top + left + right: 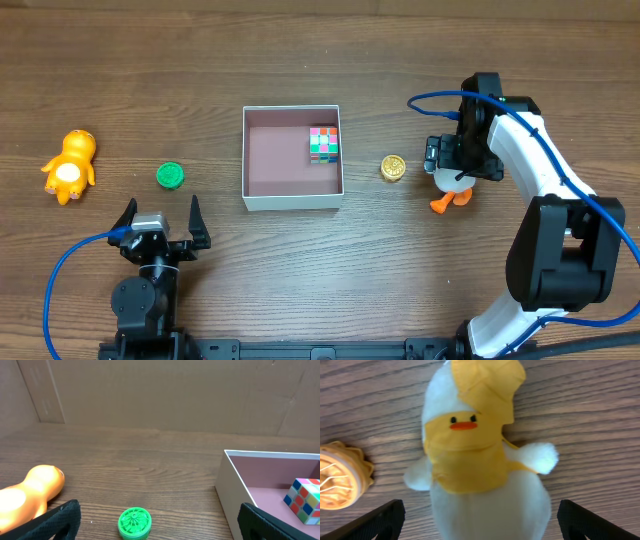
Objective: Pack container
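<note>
Plush duck (480, 455) looks to be the object of the step in hand. The right tool (480, 507) hangs over it with jaws spread wide, one finger showing at each side of the white body, and nothing is held.

To pick it well, bring the tool straight down so the fingers straddle the round body below the yellow hood. Avoid the small wing and the hood itself, which would likely slip out of a pinch. The toy is soft, so the close should go deep before any lift. I cannot tell from the wrist view how high the fingertips stand above the tabletop (400, 270). A gold disc (392, 168) lies just left of the duck, so the finger on that side should come down between the two without knocking it.

The container (293, 203) sits mid-tabletop, left of the right tool, with the gold disc between them. A coloured cube (323, 144) lies against the middle of its right wall. The rest of the pinkish floor is bare, so the duck would best go there, lifted clear over the white wall.

The left tool (162, 205) sits near and left of the container, jaws wide and empty. A green disc (170, 176) lies just beyond it and an orange toy (69, 165) farther left.
</note>
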Controlling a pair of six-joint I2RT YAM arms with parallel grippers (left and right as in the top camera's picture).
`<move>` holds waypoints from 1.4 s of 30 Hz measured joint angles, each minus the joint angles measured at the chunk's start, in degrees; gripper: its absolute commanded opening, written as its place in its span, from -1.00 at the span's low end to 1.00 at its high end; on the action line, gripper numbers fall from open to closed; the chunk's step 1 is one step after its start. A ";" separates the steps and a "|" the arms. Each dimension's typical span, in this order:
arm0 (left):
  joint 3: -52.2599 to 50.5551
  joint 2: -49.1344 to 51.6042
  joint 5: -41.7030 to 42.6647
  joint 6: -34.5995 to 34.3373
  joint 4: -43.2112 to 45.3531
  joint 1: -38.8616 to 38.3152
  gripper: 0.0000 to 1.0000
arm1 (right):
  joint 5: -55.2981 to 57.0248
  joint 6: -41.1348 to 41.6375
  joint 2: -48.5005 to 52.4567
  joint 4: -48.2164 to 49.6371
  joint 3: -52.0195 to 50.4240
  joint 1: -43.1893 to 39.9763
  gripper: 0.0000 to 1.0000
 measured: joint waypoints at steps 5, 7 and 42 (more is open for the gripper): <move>0.00 0.00 0.00 0.00 0.00 0.00 1.00 | 0.83 0.00 0.09 -0.02 0.00 -0.02 0.99; 0.00 0.00 -0.02 0.00 0.00 0.00 1.00 | 0.87 0.00 0.09 -0.02 0.00 0.00 0.99; 0.00 0.00 0.00 0.00 0.00 0.00 1.00 | -0.63 -2.54 0.15 3.17 -2.99 -0.02 1.00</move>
